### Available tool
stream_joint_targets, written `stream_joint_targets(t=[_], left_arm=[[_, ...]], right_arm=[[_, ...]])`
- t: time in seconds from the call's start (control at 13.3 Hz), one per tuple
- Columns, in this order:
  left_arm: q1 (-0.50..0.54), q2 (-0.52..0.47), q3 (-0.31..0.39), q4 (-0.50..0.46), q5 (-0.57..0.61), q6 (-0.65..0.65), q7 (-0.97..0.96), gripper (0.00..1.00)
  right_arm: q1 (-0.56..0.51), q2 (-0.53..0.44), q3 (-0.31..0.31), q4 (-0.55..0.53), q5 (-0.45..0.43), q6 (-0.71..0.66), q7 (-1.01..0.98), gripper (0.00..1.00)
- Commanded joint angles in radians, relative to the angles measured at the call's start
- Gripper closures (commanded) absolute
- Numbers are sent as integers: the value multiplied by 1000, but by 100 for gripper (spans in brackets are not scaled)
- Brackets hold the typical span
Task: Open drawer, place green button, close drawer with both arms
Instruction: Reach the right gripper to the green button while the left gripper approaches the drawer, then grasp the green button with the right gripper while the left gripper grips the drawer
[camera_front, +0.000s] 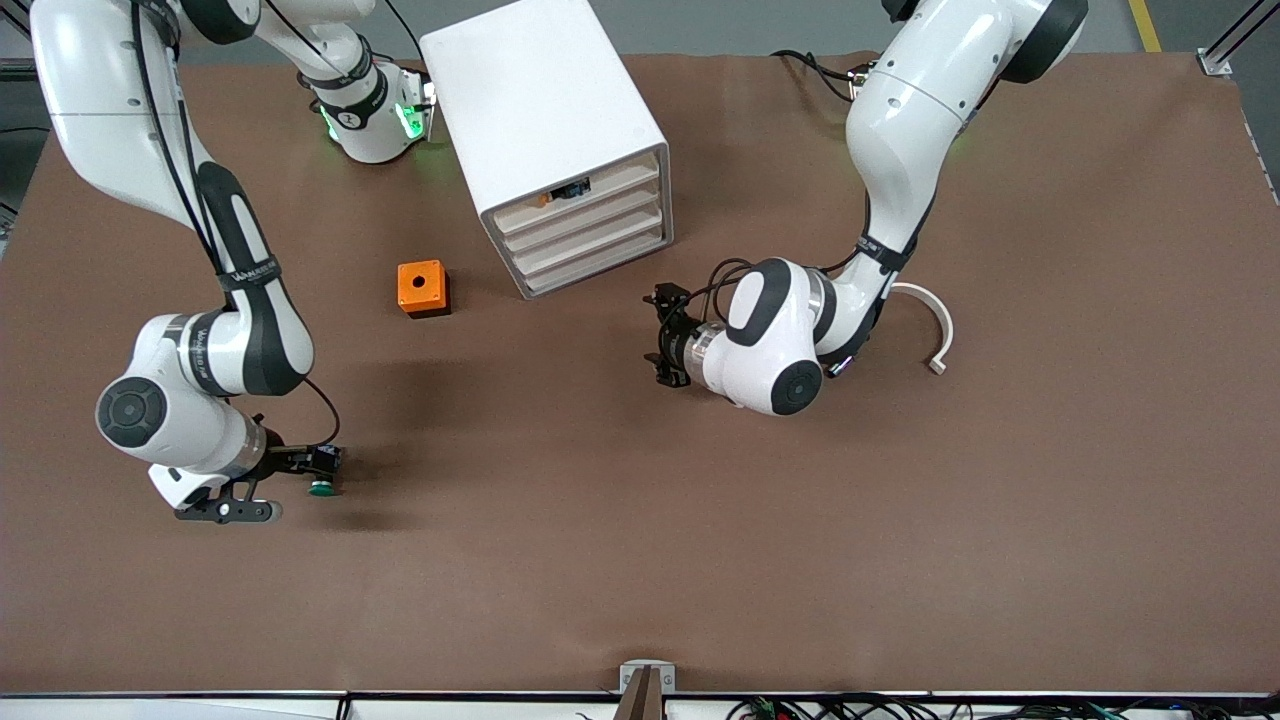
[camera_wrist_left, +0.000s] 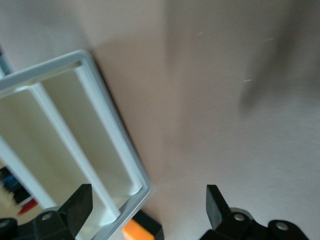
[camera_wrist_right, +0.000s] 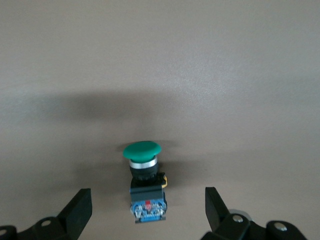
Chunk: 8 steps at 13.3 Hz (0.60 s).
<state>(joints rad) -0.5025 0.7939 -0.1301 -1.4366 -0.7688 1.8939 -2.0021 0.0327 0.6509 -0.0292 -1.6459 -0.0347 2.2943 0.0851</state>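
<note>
Starting at the right arm's end of the table, you find the right gripper low over the brown table, its fingers spread wide apart, with the button lying between them and touching neither, as the right wrist view shows. The button lies on its side on the table, green cap pointing away from the wrist, black-and-blue body toward it. You see the left gripper near the middle of the table, held low in front of the white cabinet, its fingers also parted and holding nothing. The cabinet's frame fills one side of the left wrist view. The drawer, lowest of the four, sits closed, flush with the three above it. Note an orange box with a hole on the table beside the cabinet toward the right arm's end, and a white curved piece beside the left arm's elbow.
</note>
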Motion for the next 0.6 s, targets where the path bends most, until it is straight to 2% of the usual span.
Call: stream_joint_targets(t=[0.0,0.22,0.53], left_arm=[[-10,33,4,10,-46,-64,-30,0],[-50,67,-14,-8,-139,-68,-56,0],[-74,97,-14,-4,-205,-72,-136,1]], right_arm=[[-7,7,8,-2,9,-1,31,0],[-5,36,8,-5,9,4,32,0],[-8,50,9,-19,9,-1,33,0]])
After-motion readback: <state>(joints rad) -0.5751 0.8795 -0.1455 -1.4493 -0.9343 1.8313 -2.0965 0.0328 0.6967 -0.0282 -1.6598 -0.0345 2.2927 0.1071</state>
